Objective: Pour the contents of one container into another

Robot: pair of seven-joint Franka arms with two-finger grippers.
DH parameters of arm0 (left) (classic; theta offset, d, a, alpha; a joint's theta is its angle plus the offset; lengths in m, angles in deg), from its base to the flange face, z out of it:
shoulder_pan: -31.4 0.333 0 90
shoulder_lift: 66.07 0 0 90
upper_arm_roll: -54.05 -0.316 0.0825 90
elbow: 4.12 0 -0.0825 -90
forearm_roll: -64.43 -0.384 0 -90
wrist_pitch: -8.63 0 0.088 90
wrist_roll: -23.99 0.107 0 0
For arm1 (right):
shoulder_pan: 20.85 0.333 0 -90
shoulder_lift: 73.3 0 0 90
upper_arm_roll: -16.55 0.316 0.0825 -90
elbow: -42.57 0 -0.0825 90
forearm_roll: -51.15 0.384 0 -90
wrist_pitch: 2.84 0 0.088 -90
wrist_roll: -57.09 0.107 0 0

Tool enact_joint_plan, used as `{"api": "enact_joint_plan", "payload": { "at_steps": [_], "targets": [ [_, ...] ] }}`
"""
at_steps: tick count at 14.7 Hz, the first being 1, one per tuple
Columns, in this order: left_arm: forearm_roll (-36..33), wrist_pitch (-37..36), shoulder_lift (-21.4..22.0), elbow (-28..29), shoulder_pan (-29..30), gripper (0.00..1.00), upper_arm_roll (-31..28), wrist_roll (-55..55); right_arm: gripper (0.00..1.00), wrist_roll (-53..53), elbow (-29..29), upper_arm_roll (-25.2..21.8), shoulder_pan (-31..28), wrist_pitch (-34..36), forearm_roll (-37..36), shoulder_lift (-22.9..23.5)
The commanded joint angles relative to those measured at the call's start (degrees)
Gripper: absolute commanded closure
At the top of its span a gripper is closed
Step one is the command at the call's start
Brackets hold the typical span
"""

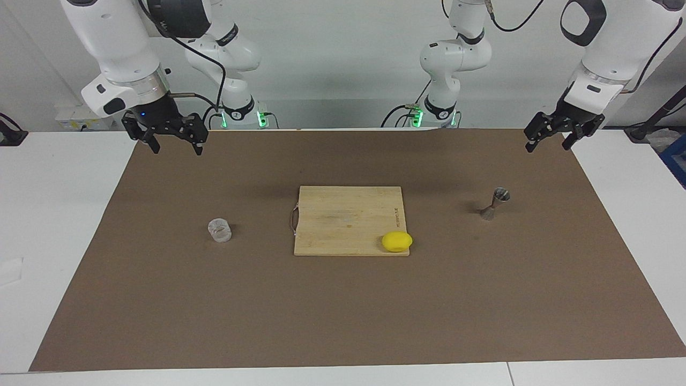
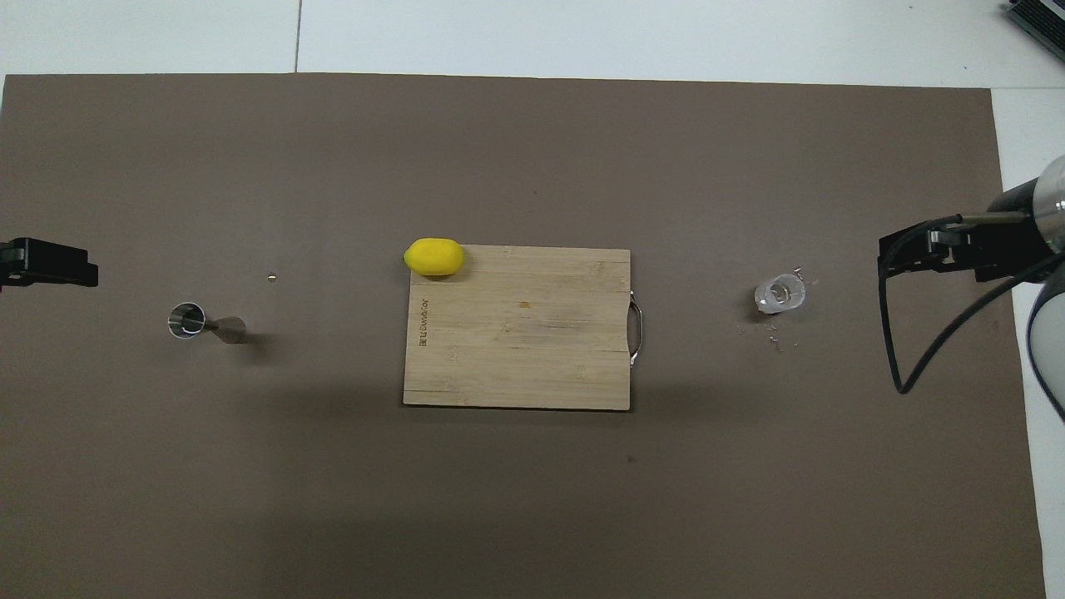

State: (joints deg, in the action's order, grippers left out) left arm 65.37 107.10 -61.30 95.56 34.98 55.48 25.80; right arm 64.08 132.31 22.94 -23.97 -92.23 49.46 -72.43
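High over the mat's two ends, the right arm is idle and the left is starting to move; nothing is gripped. The right gripper (image 1: 171, 143) hangs with fingers spread and empty over the right arm's end of the brown mat (image 1: 343, 321). The left gripper (image 1: 554, 138), also spread and empty, hangs over the left arm's end.

The ribbed glass tumbler (image 1: 220, 230) stands upright on the mat toward the right arm's end, well apart from the steel jigger (image 1: 495, 203), which stands upright toward the left arm's end. The bamboo cutting board (image 1: 343, 217) lies between them, with a lemon (image 1: 397, 242) on its corner.

Risks, as judged:
- The tumbler is clear, short and ribbed: a misjudged or too-high pinch could slip or tip it. Small flecks already lie on the mat beside it.
- The jigger has a narrow waist and small foot, so a nudge could topple it.
- Its mouth is small; a fast tilt would likely overshoot.
- The long carry passes over board and lemon.
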Motion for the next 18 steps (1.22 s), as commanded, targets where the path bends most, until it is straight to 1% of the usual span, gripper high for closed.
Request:
{"api": "enact_joint_plan", "payload": {
  "at_steps": [1,3,5,7,8,10,12,13,15,16,18],
  "targets": [
    [-0.1,6.9,4.0,7.5,0.4,0.0,0.1,-2.2,0.0,-1.2,0.6,0.2,-0.7,0.4,1.0,-0.8],
    [-0.1,11.8,4.7,10.3,1.0,0.0,0.1,-2.4,0.0,-1.2,0.6,0.2,-0.7,0.4,1.0,-0.8],
    [-0.1,15.2,4.4,12.0,1.3,0.0,0.1,-2.4,0.0,-1.2,0.6,0.2,-0.7,0.4,1.0,-0.8],
    [-0.1,21.3,2.9,14.8,1.4,0.0,0.1,-2.5,0.0,-1.2,0.6,0.2,-0.7,0.4,1.0,-0.8],
    [-0.1,23.5,1.5,15.2,1.6,0.0,0.1,-2.5,0.0,-1.2,0.6,0.2,-0.7,0.4,1.0,-0.8],
    [-0.1,25.9,-1.1,15.2,3.1,0.0,0.1,-2.5,0.0,-1.2,0.6,0.2,-0.7,0.4,1.0,-0.8],
    [0.0,26.9,-3.4,15.4,3.1,0.0,0.1,-2.6,0.0,-1.2,0.6,0.2,-0.7,0.4,1.0,-0.8],
    [0.0,27.4,-4.1,15.7,2.8,0.0,0.2,-3.4,0.0,-1.2,0.6,0.2,-0.7,0.4,1.0,-0.8],
    [0.1,30.8,-5.5,17.1,2.1,0.0,0.2,-6.8,0.0,-1.2,0.6,0.2,-0.7,0.4,1.0,-0.8],
    [0.3,31.7,-5.8,17.3,2.1,0.0,0.2,-8.8,0.0,-1.2,0.6,0.2,-0.7,0.4,1.0,-0.8],
    [0.4,32.0,-5.8,17.2,2.3,0.0,0.2,-8.9,0.0,-1.2,0.6,0.2,-0.7,0.4,1.0,-0.8]
  ]
}}
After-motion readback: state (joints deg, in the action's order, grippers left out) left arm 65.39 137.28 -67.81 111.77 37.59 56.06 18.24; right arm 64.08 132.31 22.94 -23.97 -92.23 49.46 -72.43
